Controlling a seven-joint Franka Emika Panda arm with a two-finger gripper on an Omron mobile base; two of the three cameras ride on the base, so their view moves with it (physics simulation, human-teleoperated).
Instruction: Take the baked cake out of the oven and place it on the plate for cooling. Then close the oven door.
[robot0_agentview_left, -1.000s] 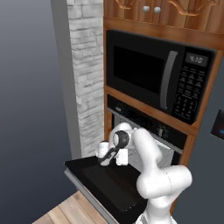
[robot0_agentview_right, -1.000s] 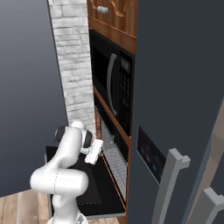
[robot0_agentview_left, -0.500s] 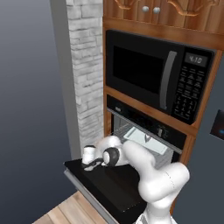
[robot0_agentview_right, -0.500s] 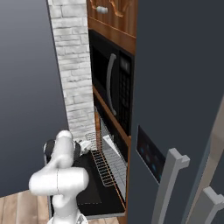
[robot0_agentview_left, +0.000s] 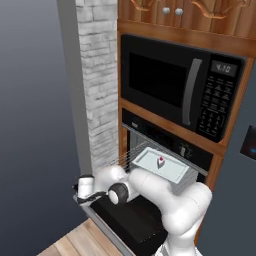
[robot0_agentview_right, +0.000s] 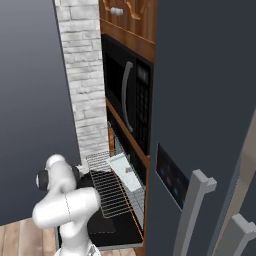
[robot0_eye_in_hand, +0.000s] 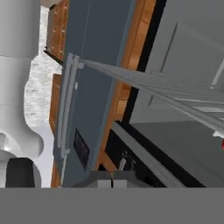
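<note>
**Oven rack pulled out, cake not yet retrieved**

At the left front corner of the lowered black glass oven door (robot0_agentview_left: 131, 220), the two-finger gripper (robot0_agentview_left: 84, 192) is shut, up by the pulled-out wire rack. Rightward, the small cake (robot0_agentview_left: 160, 162) sits on a pale tray (robot0_agentview_left: 162, 165) on the pulled-out wire rack (robot0_agentview_right: 111, 191). The door should be kept fully down, then the cake approached from above.

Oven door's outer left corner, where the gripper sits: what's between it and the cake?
Left base view: the open oven door, then the pulled-out wire rack; the cake sits on a tray.
</note>
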